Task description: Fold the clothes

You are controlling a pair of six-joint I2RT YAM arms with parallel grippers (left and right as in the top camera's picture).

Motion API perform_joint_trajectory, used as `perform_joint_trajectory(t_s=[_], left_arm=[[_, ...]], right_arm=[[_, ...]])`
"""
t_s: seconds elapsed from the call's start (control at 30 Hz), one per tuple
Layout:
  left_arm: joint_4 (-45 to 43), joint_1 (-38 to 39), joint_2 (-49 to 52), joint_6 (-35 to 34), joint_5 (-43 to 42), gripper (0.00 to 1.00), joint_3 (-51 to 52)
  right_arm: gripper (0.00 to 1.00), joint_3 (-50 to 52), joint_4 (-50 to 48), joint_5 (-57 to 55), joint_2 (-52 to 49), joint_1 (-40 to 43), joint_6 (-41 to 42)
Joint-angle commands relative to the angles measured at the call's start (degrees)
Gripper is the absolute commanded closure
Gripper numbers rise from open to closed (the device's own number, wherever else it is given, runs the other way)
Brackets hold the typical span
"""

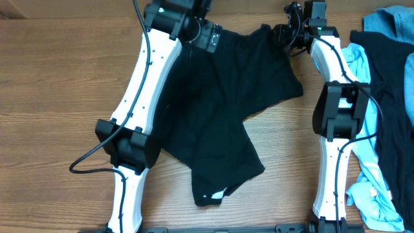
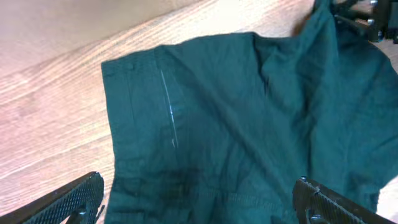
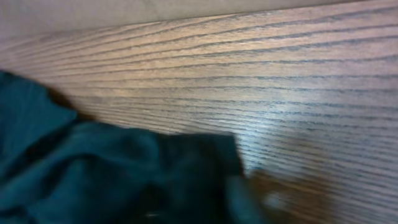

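Note:
The black garment (image 1: 226, 110) lies spread on the wooden table, with a small white label (image 1: 218, 193) at its near end. My left gripper (image 1: 210, 39) is at the garment's far left edge. In the left wrist view its jaws (image 2: 202, 202) are wide open over the fabric (image 2: 249, 112), holding nothing. My right gripper (image 1: 289, 32) is at the garment's far right corner. In the left wrist view that corner (image 2: 320, 15) rises toward it. In the right wrist view, blurred fabric (image 3: 124, 174) bunches at the jaws and hides the fingers.
A pile of other clothes lies at the right: a light blue garment (image 1: 362, 71), a black one (image 1: 391, 110) and a denim-blue one (image 1: 388, 19). The right arm (image 1: 336, 116) stands between the pile and the black garment. Bare wood (image 1: 58, 77) shows at the left.

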State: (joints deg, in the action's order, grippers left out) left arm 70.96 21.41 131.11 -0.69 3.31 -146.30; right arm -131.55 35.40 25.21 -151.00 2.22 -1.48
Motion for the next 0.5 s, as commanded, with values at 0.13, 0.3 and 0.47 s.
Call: perform_joint_trajectory(t_s=[0.13, 0.3, 0.47], left_arm=[[-1.2, -0.5, 0.3, 0.5, 3.3, 0.0, -0.2], [-1.6, -0.5, 0.3, 0.5, 6.5, 0.0, -0.2], [-1.8, -0.5, 0.4, 0.5, 10.0, 0.0, -0.2]], right_arm=[[0.96, -1.8, -5.8, -1.8, -0.9, 4.7, 8.0], [0.41, -1.8, -5.3, -17.7, -0.9, 7.2, 16.7], [0.0, -5.4, 2.6, -18.7, 0.5, 7.2, 16.8]])
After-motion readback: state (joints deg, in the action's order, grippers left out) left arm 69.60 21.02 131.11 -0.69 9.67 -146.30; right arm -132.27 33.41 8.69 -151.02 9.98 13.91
